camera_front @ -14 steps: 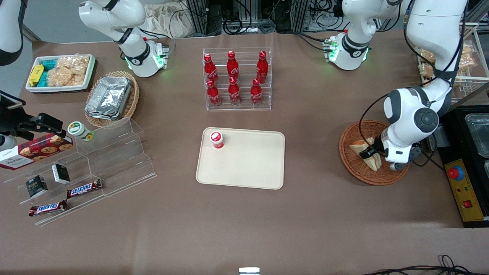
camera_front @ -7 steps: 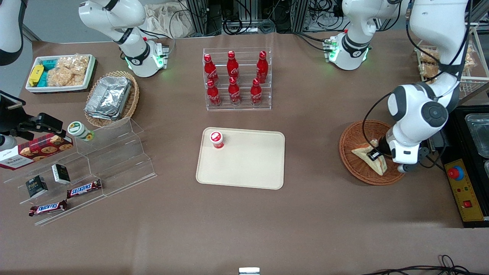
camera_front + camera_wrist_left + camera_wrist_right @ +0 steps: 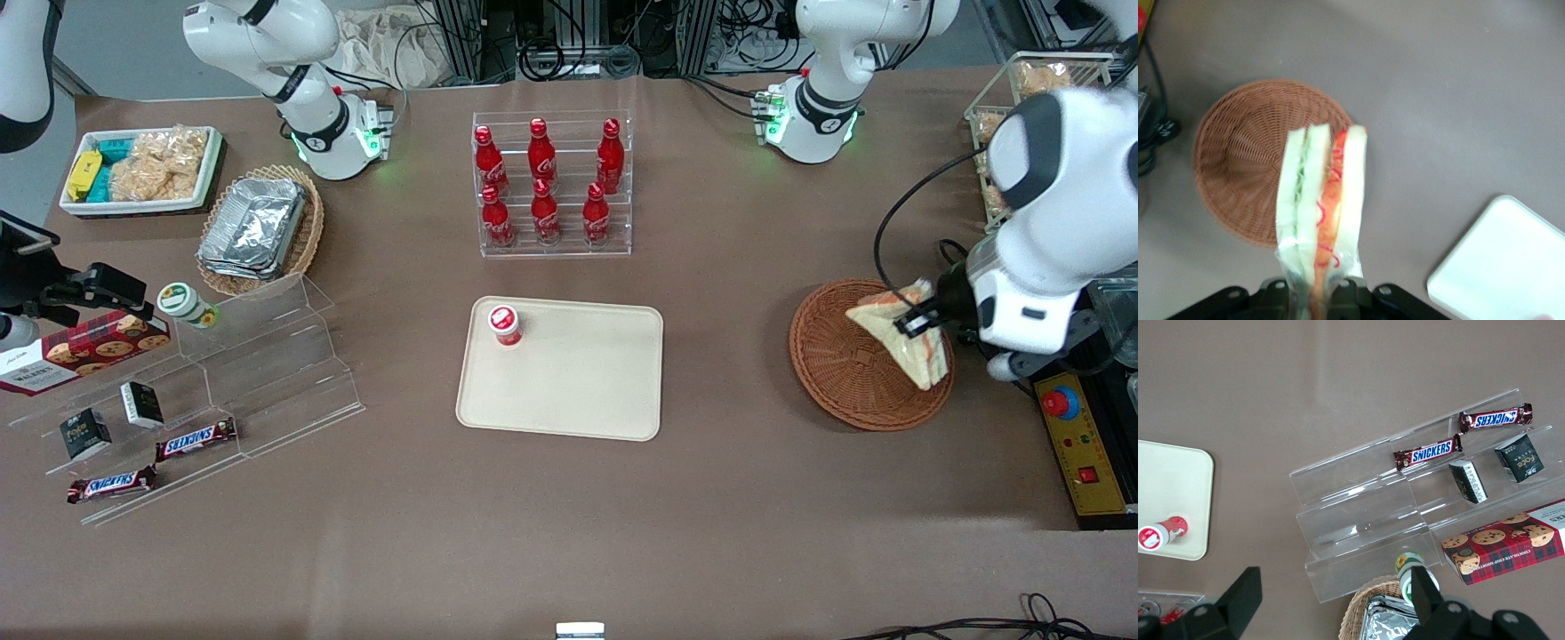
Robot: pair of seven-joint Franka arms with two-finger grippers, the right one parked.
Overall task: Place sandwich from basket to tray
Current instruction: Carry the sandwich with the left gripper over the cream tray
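My left gripper (image 3: 917, 317) is shut on the sandwich (image 3: 905, 336), a wrapped triangular wedge of white bread with orange-red and green filling, and holds it in the air above the round reddish-brown wicker basket (image 3: 845, 373). In the left wrist view the sandwich (image 3: 1321, 200) hangs between my fingers, its layered edge showing, with the basket (image 3: 1238, 167) below it, nothing else inside. The beige tray (image 3: 578, 391) lies at the table's middle, toward the parked arm from the basket. A corner of the tray (image 3: 1501, 267) shows in the wrist view.
A small red-capped cup (image 3: 504, 324) stands on the tray's corner. A clear rack of red cola bottles (image 3: 551, 182) stands farther from the front camera than the tray. A control box with a red button (image 3: 1080, 444) lies beside the basket. Acrylic snack shelves (image 3: 204, 382) sit toward the parked arm's end.
My gripper has lifted the sandwich out of the basket and risen with it; the arm has swung upward and outward. The basket stays in place.
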